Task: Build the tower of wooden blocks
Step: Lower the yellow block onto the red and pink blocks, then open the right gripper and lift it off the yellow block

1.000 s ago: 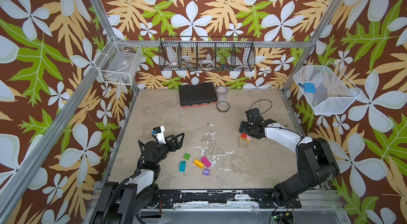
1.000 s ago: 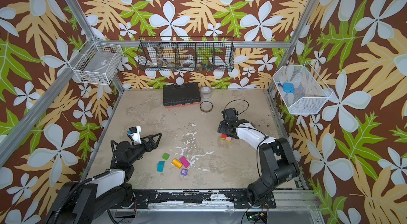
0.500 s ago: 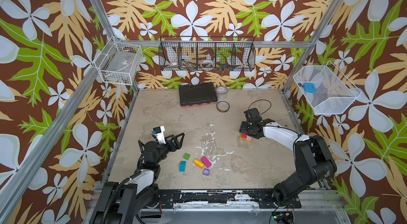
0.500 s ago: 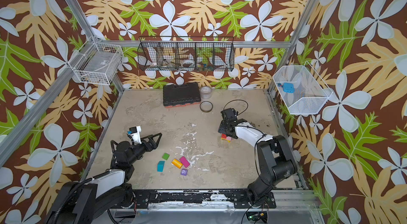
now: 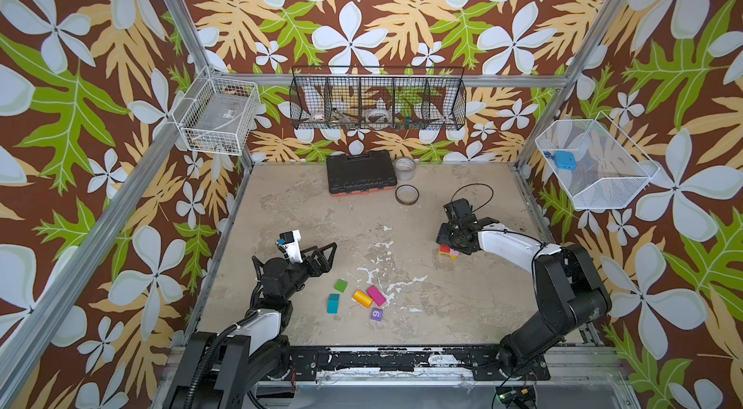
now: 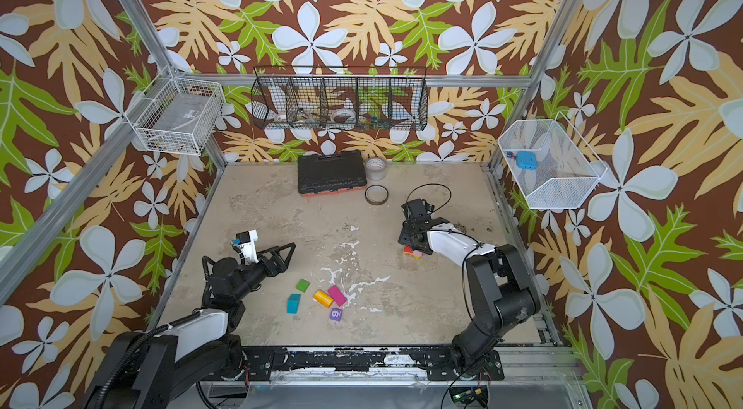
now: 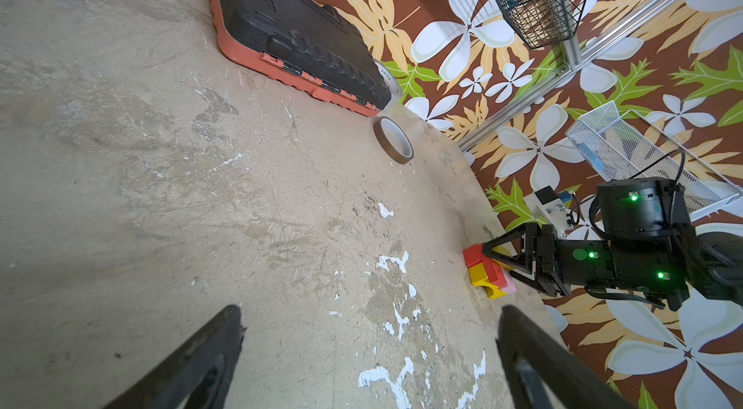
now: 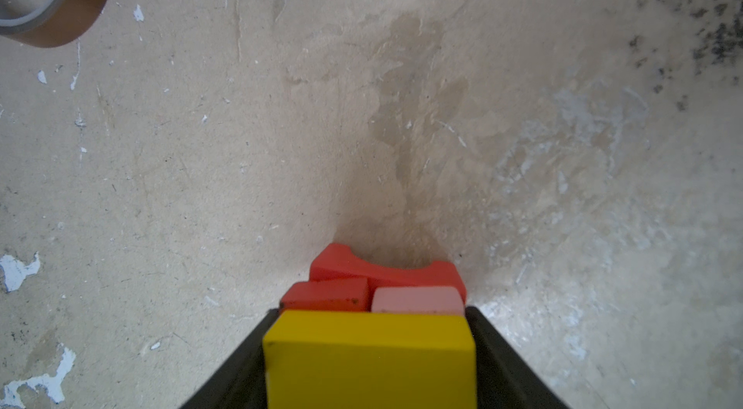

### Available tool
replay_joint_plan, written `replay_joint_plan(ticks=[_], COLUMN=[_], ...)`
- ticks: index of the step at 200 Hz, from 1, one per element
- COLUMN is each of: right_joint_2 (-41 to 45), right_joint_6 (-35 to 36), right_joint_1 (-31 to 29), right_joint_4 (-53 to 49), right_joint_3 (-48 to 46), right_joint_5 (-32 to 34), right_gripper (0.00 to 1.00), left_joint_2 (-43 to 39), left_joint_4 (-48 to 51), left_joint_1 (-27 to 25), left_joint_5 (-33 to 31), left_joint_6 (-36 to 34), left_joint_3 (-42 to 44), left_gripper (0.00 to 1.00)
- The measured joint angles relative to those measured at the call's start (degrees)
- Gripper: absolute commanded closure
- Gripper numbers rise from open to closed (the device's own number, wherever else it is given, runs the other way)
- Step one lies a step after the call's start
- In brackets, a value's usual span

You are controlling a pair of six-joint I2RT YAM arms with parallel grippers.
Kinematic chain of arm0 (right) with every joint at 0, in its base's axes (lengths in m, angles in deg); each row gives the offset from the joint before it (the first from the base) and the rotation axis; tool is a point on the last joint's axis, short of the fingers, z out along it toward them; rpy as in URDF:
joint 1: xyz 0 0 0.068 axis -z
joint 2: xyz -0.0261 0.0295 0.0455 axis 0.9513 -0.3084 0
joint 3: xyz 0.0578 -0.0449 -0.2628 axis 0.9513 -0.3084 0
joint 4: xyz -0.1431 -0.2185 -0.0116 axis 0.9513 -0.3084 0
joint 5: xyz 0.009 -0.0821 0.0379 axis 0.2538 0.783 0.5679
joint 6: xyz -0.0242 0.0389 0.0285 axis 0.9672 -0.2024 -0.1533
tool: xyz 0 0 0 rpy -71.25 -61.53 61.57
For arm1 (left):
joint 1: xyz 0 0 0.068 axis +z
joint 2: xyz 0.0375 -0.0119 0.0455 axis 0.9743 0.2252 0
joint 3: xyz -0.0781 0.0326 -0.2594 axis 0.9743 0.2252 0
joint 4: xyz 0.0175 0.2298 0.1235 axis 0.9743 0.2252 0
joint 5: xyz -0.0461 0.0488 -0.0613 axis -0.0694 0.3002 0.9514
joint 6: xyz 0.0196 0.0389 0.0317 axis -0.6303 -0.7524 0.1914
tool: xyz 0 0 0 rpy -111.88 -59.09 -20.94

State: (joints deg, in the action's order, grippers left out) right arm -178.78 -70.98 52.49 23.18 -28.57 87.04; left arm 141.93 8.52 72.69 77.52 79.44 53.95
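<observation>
Along the back edge of the scuffed beige table [image 5: 281, 206] a black plastic tool case with an orange-red underside [image 5: 359, 172] is lying flat. A clear tape roll [image 5: 404, 167] is sitting just beside its right end, and a brown tape roll [image 5: 407, 194] is lying flat slightly nearer the middle. All three are sitting well apart from the blocks. The tower [image 5: 448, 251], a low cluster of painted wood blocks, is standing toward the right edge of the table. The right arm is reaching to it from the front-right corner, with its white forearm stretched toward the back left and the right gripper [image 7: 498, 260] held low against the blocks. In the right wrist view its black fingers [image 8: 502, 366] are bracketing a yellow rectangular block [image 8: 370, 354] with no gap showing, though I cannot tell whether they are actually squeezing it. Just beyond that block a red arch block [image 8: 386, 266], a red rectangular block [image 8: 325, 294] and a pale pink block [image 8: 418, 300] are showing, making four in that view. The left arm is folding up near the front-left corner, with the left gripper [image 5: 327, 256] spread wide and holding nothing. Five loose blocks are lying near the front edge, left of the middle and close to that gripper without touching it. They are a green block [image 5: 341, 285], a teal block [image 5: 333, 302], an orange cylinder [image 5: 362, 298], a magenta block [image 5: 376, 295] and a purple cube with a white digit [image 5: 376, 313].
</observation>
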Motion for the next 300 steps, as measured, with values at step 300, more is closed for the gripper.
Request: replay_joint_plan(ticks=[300], right_joint_2=[22.0], right_joint_6=[12.0], right_joint_1=[-23.1], right_joint_4=[4.9], right_joint_3=[-4.0], right_joint_5=[5.7], right_gripper=[0.0], left_joint_2=[-11.6], left_joint_4=[14.6], left_joint_1=[-0.3], left_joint_5=[-18.8], left_joint_6=[1.2], left_joint_3=[-0.7], left_gripper=[0.0])
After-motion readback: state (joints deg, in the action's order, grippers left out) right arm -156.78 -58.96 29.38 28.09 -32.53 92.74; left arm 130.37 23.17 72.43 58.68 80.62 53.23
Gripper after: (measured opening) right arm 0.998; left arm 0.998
